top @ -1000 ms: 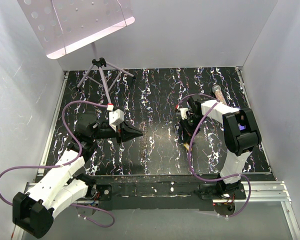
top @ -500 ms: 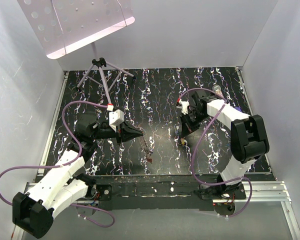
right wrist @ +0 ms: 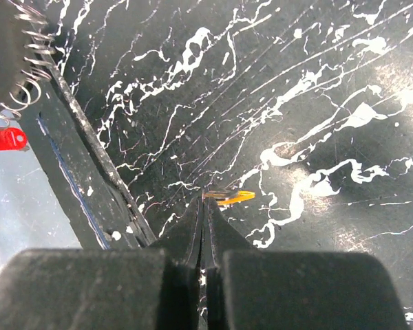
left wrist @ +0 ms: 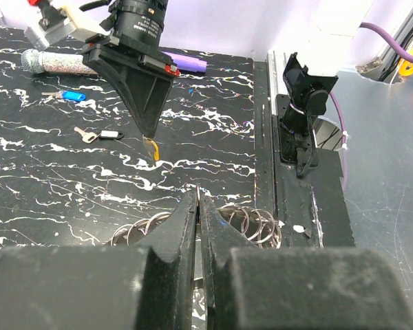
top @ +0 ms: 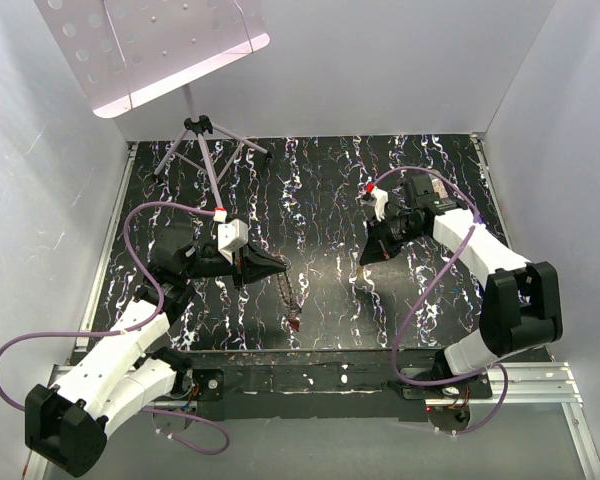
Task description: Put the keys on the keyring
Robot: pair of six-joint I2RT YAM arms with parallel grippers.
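Robot lab booth: white walls [top: 380, 70]; marbled tabletop [top: 320, 180]; tripod [top: 205, 140]

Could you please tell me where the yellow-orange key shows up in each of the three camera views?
Top external: too small to see, at the right gripper's tip.
Left wrist: the yellow-orange key dangles below that tip, left of centre.
Right wrist: centre, pinched at the tip.
Shared landmark: the right gripper.

White-walled booth around a black marbled tabletop [top: 320, 190].
Plain pale walls [top: 380, 70] close three sides; a perforated panel [top: 150, 45] glows upper left above a tripod stand [top: 200, 126]; a metal rail [top: 540, 378] crosses the bottom.
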